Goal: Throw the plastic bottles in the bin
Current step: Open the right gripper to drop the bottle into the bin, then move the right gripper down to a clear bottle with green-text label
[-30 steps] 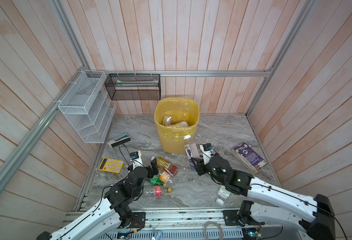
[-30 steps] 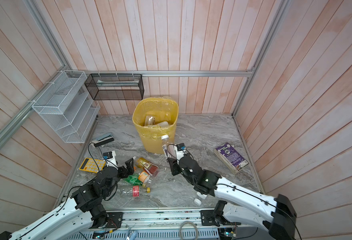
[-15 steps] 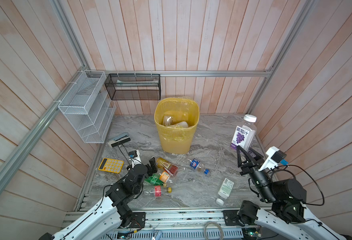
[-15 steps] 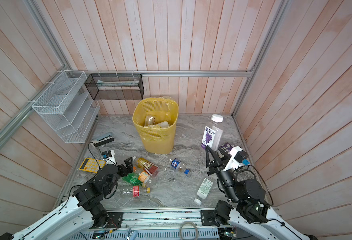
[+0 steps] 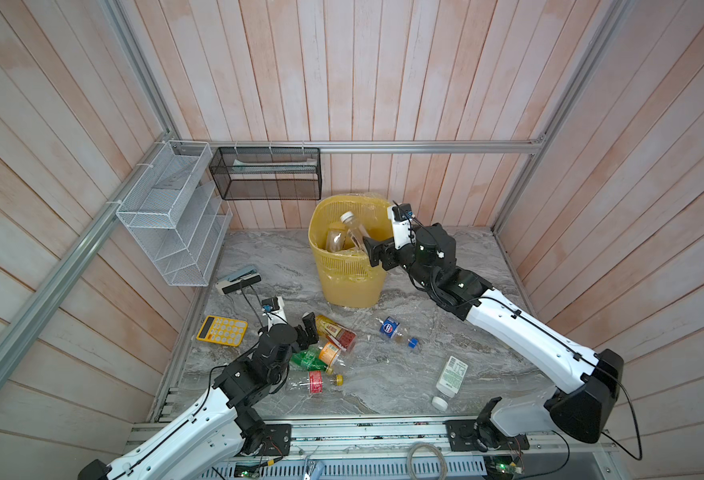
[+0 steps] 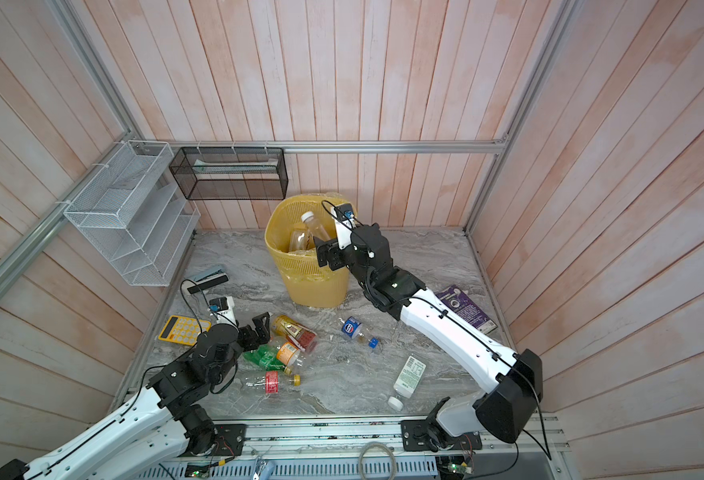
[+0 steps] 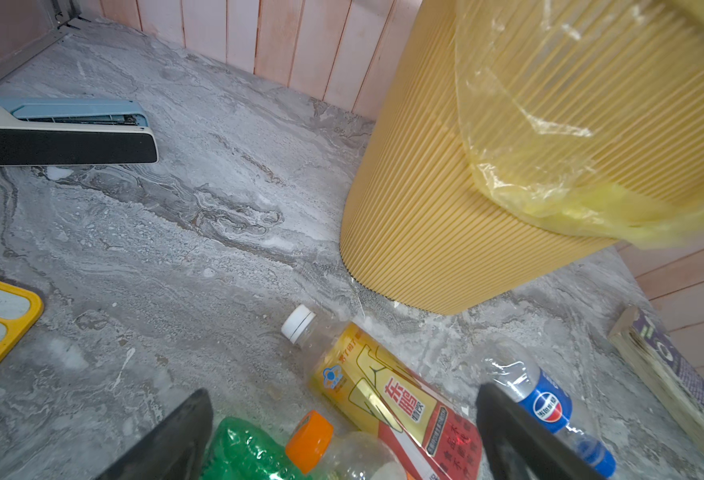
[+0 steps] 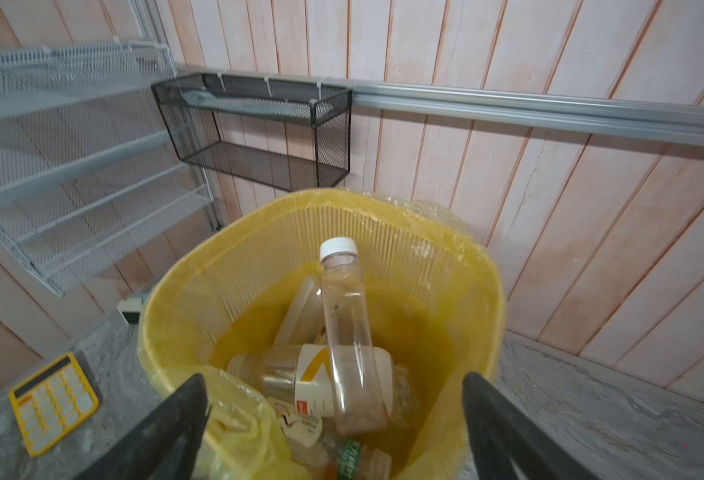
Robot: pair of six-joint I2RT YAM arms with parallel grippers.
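The yellow bin [image 5: 350,282] [image 6: 313,286] stands at the back of the floor. My right gripper [image 5: 377,252] [image 6: 327,254] [image 8: 336,384] hangs open over its near rim, holding nothing. A clear white-capped bottle [image 8: 346,324] [image 5: 352,226] leans inside on several others. My left gripper [image 5: 306,330] [image 6: 257,330] [image 7: 344,397] is open, low over a cluster: a yellow-and-red labelled bottle [image 7: 392,399], a green bottle [image 7: 246,453] and an orange-capped bottle [image 7: 313,440]. A red-labelled clear bottle [image 5: 315,382], a blue-labelled bottle [image 5: 392,330] and a white bottle [image 5: 450,376] lie apart.
A yellow calculator [image 5: 222,330] and a stapler [image 5: 238,280] lie left of the bin. A purple book [image 6: 464,307] lies by the right wall. A white wire rack [image 5: 171,216] and a black mesh rack [image 5: 265,178] hang on the walls.
My right arm has swung over to the bin's rim and its jaws have opened. A clear white-capped bottle now leans inside the bin. The left arm has barely moved.
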